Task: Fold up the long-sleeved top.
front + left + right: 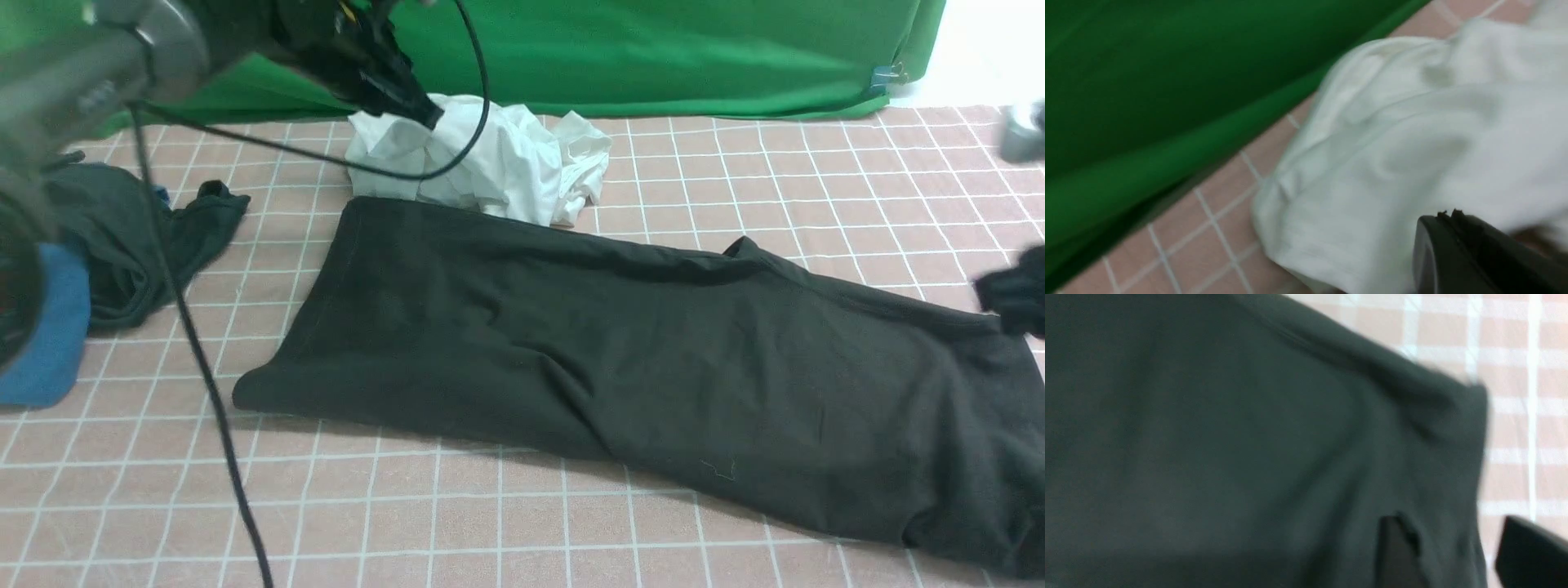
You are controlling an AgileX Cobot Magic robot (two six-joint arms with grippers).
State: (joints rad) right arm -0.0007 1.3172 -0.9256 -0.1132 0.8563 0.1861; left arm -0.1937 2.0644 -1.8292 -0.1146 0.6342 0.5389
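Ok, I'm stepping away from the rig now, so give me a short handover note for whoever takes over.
Left gripper: shut, empty, raised by the crumpled white garment at the far side.
Right gripper: jaws apart at the long-sleeved top's right end; no firm grip visible.
Top: lies as a long band across the checked cloth, its sleeves not showing, so it looks folded lengthwise.
Left to do: fold the band across into a compact stack.
Dark greenish garment and blue shirt sit far left, untouched.
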